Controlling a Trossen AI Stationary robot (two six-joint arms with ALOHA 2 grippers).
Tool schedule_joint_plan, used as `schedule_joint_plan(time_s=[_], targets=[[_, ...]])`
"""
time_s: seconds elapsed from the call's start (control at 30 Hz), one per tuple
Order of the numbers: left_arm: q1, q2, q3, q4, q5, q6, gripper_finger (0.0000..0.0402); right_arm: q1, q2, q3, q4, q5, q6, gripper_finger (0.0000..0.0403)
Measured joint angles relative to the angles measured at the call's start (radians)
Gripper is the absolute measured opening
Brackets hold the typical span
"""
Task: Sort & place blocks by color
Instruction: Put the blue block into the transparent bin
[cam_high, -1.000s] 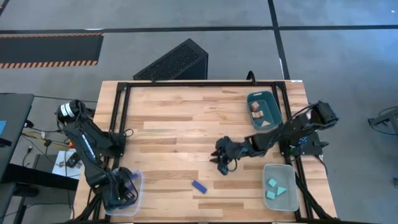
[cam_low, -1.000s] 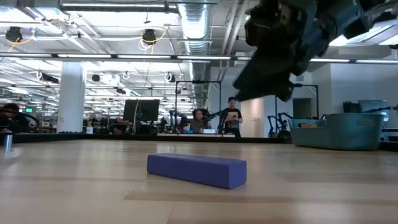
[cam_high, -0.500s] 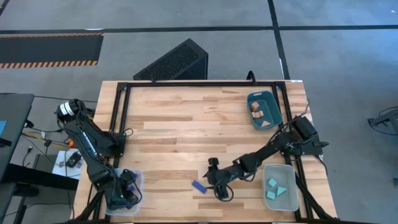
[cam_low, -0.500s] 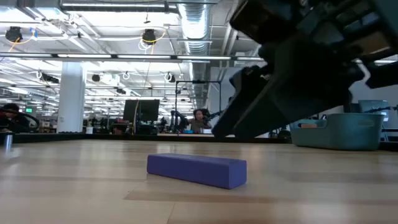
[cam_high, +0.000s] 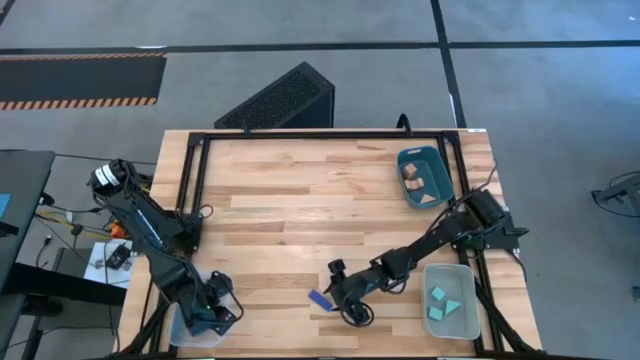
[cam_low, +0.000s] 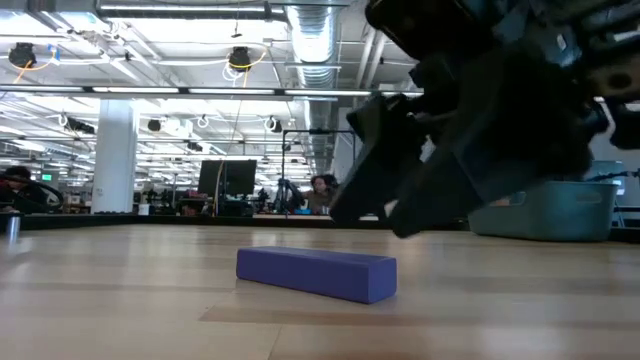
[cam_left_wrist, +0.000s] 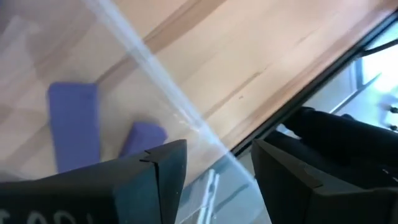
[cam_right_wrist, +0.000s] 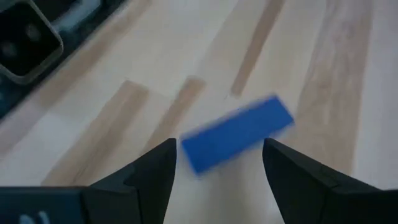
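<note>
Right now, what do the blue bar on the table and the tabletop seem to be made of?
The blue bar: probably painted wood or foam, with a matte, even colour and no shine. The tabletop: wood, with visible planks and grain and a light, smooth finish.

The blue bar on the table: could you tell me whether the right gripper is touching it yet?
Apart. The low view shows the right gripper hanging above the blue bar, with background visible between them.
</note>
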Motion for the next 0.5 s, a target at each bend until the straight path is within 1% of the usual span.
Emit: schedule_joint_plan(time_s=[0.03,0.1,0.2,0.27,0.37,0.5], targets=[[0.008,0.0,0.006,0.0,0.0,0.014,0.0166,0.0,0.016,0.006,0.023,-0.008,0.0,0.026],[0.034,0.0,0.028,-0.014,0.0,0.047,0.0166,0.007,0.021,0.0,0.006,-0.014,0.0,0.026],[0.072,0.0,0.067,-0.038,0.0,0.122,0.0166,0.013,0.036,0.009,0.042,-0.024,-0.001,0.0259],[0.101,0.0,0.1,-0.072,0.0,0.181,0.0166,0.013,0.036,0.005,0.033,-0.032,-0.005,0.0255],[0.147,0.0,0.141,-0.135,-0.01,0.259,0.0166,-0.003,0.036,0.006,0.023,-0.034,0.0,0.0239],[0.191,0.0,0.199,-0.199,-0.08,0.343,0.0166,-0.026,0.037,0.005,-0.054,0.005,0.041,0.0208]])
